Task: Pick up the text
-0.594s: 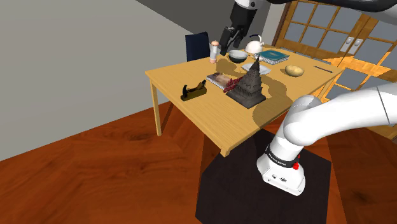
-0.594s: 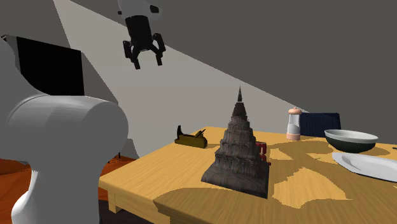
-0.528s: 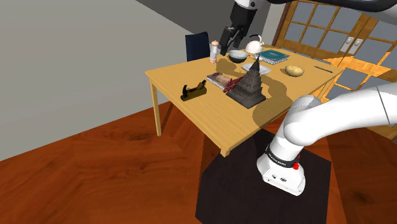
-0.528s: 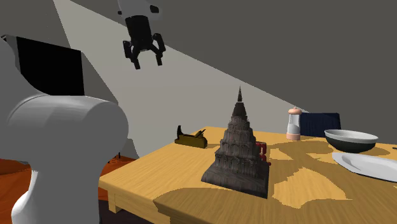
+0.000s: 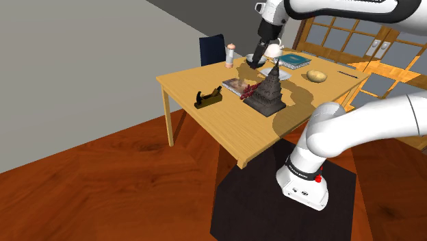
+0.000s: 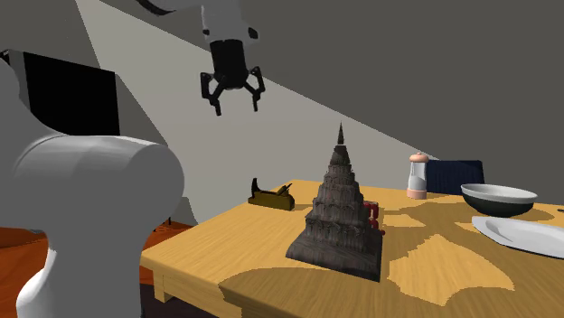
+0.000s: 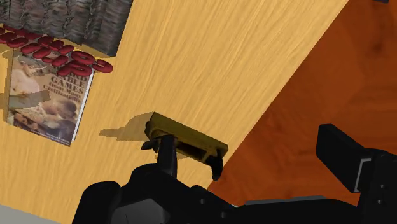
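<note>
The text is a row of red block letters (image 7: 57, 54) lying on a picture book (image 7: 48, 95), right beside a dark tiered tower model (image 7: 76, 22). In the shoulder view the red letters (image 5: 250, 90) sit mid-table between the book (image 5: 235, 84) and the tower (image 5: 267, 90). From the second exterior view a red bit of the text (image 6: 372, 215) peeks out behind the tower (image 6: 339, 212). My gripper (image 6: 233, 98) hangs open high above the table, holding nothing. The gripper (image 5: 258, 59) is toward the table's far side. In the wrist view the gripper (image 7: 257, 181) looks down past a wood plane (image 7: 184, 137).
The wooden table (image 5: 226, 120) also holds the wood plane (image 5: 208, 99), a shaker (image 5: 231, 55), a white teapot (image 5: 274, 48), a teal book (image 5: 295, 61) and a tan lump (image 5: 315, 75). A bowl (image 6: 498, 199) and plate (image 6: 524, 235) lie at the second exterior view's right. A blue chair (image 5: 211, 49) stands behind.
The gripper has swung toward the right in both exterior views and come a little lower over the table. It stays open. Nothing on the table has moved.
</note>
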Controlling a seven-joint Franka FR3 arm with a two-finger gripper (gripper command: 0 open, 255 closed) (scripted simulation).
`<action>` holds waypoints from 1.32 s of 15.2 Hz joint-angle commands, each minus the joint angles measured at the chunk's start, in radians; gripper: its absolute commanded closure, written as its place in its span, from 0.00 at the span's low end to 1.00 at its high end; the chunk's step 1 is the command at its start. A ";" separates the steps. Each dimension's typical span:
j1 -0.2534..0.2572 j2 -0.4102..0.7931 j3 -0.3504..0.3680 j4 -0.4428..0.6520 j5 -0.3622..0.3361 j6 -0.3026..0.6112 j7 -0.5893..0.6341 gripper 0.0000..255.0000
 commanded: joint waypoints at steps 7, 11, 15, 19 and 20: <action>0.060 0.076 -0.274 -0.032 -0.131 0.086 -0.459 0.00; 0.112 0.176 -0.418 0.007 -0.177 0.138 -0.686 0.00; 0.192 0.307 -0.569 0.074 -0.191 0.197 -0.919 0.00; 0.305 0.474 -0.740 0.164 -0.151 0.260 -1.170 0.00; 0.340 0.524 -0.788 0.189 -0.127 0.276 -1.239 0.00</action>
